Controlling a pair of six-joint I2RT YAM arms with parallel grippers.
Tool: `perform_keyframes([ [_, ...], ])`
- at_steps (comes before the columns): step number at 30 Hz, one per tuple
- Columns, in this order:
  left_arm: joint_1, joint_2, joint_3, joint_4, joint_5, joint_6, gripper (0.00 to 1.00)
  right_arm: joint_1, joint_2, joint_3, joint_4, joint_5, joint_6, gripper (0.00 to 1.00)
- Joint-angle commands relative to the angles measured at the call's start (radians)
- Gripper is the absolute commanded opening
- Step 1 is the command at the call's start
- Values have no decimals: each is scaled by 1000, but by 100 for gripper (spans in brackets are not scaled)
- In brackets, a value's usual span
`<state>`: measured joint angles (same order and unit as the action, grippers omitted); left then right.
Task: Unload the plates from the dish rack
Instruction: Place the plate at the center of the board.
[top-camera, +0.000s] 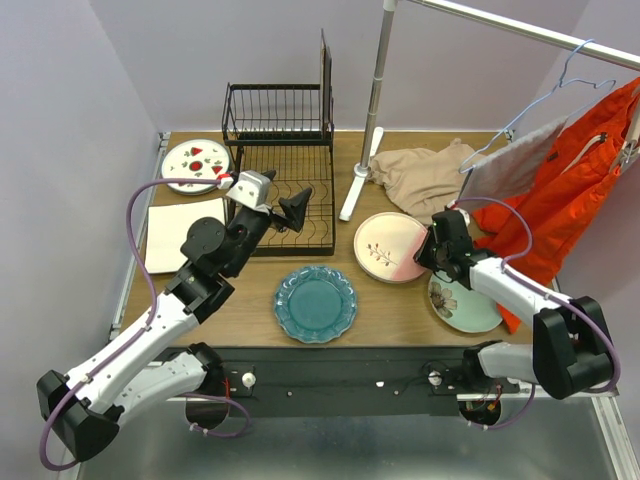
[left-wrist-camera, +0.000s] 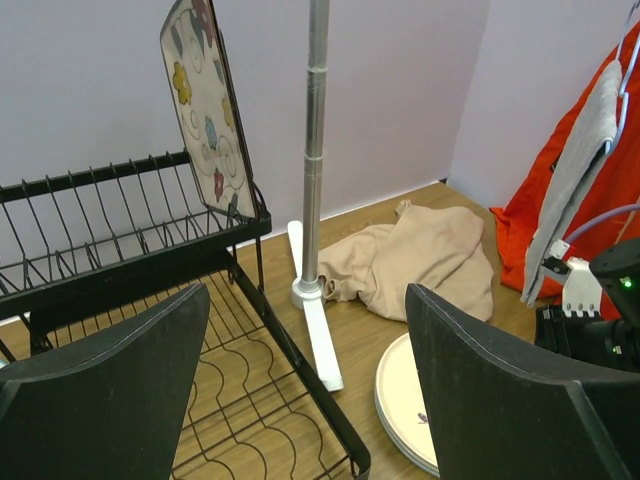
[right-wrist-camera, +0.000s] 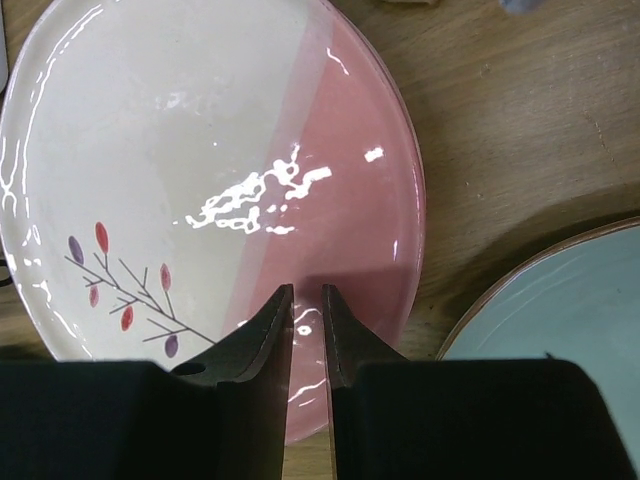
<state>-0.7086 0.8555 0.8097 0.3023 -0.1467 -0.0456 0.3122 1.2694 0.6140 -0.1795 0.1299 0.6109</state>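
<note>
- Your left gripper (top-camera: 285, 212) (left-wrist-camera: 310, 400) hangs spread wide and empty over the dish rack (top-camera: 275, 110) (left-wrist-camera: 120, 270).
- The last racked piece, the square floral plate (top-camera: 326, 80) (left-wrist-camera: 205, 105), stands on edge ahead of those jaws, up and to their left, its long axis near vertical.
- Your right gripper (top-camera: 440, 245) (right-wrist-camera: 307, 295), pinched nearly closed on nothing, hovers over the cream-pink plate (top-camera: 385, 245) (right-wrist-camera: 200, 150), so the left arm looks nearer.

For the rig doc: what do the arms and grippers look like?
The left arm and right arm have white shells, black joints and looping purple cables. Left gripper: pale grey wrist block, broad black wedge fingers. Right gripper: black, tapering to thin tips.
</note>
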Motion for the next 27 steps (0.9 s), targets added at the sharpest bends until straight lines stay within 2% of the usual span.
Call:
perform_keyframes([
  [1, 4, 4, 13, 20, 4, 7, 88, -4, 22, -7, 9, 10, -28, 25],
  [6, 6, 4, 43, -17, 6, 27, 88, -4, -22, 9, -15, 4, -71, 27],
  [9, 4, 14, 103, -74, -39, 10, 88, -2, -91, 38, -58, -62, -77, 27],
  [13, 6, 43, 219, -132, -2, 1, 88, -2, -195, 85, -100, -166, -97, 34],
  [15, 8, 76, 262, -156, -5, -8, 88, -2, -235, 119, -120, -211, -118, 40],
  [16, 8, 89, 307, -164, -7, -8, 90, -1, -248, 128, -124, -255, -125, 51],
  [21, 49, 229, 485, -255, 47, 4, 91, -1, -349, 162, -146, -360, -140, 80],
  [22, 57, 253, 549, -268, 71, 10, 90, -1, -379, 170, -146, -383, -142, 89],
  [25, 104, 355, 678, -314, 104, 27, 86, -1, -430, 191, -163, -395, -145, 97],
  [27, 161, 439, 747, -370, 127, 7, 83, -1, -455, 196, -172, -389, -132, 99],
])
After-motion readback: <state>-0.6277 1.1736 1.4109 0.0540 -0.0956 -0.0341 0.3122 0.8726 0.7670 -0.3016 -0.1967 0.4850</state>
